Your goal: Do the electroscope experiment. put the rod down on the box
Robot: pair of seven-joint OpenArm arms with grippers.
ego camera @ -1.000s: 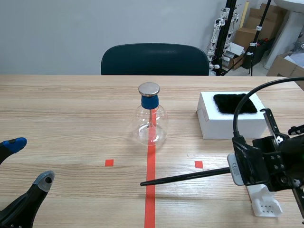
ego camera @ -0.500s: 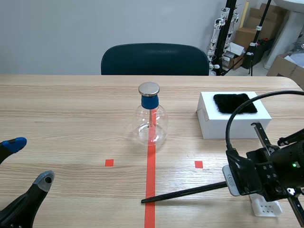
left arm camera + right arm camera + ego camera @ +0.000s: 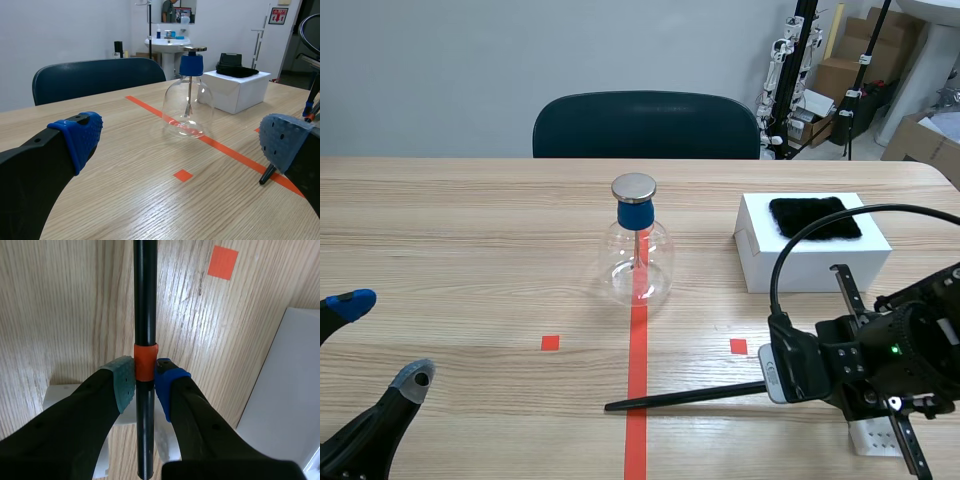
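Note:
A black rod with an orange band lies almost level just above the table, tip toward the red tape line. My right gripper is shut on it at the near right; in the right wrist view the pads squeeze the rod at the band. The white box, topped with a black cloth, stands beyond that gripper. The glass electroscope flask with blue stopper and metal cap sits mid-table. My left gripper hangs open at the near left, holding nothing.
A small white holder sits on the table under my right gripper, also seen as the white holder. A dark chair stands behind the far edge. In the left wrist view, the flask and box stand ahead.
My right gripper has sunk lower and shifted left with the rod. The rod's tip has dropped closer to the table. The left arm has stayed put.

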